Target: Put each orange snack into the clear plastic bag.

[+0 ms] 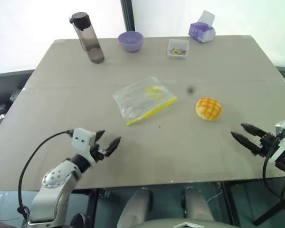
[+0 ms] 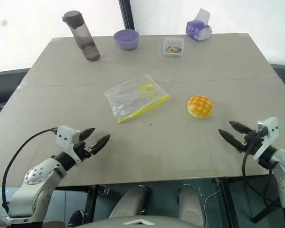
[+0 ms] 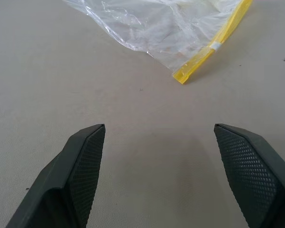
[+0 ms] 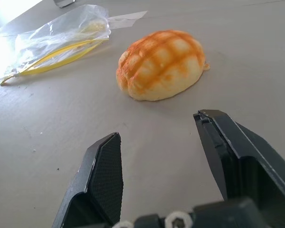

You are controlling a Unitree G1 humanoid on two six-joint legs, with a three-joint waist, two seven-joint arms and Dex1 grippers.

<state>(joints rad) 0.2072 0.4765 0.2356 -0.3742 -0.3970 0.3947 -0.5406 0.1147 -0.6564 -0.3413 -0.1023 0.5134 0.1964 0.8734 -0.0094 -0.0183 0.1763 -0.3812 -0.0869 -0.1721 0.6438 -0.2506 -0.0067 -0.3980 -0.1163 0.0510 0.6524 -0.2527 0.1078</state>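
Orange snack point(image 1: 208, 108) outside flat clear plastic bag point(image 1: 143, 100); both end effectors apart, empty.

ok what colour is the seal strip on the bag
Yellow, along one edge of the clear plastic bag; the seal strip shows best in the left wrist view.

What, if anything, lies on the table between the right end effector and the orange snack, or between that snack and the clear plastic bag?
Nothing visible. Bare table separates the open right end effector from the orange snack, and the snack from the clear plastic bag. The other items stand along the far edge.
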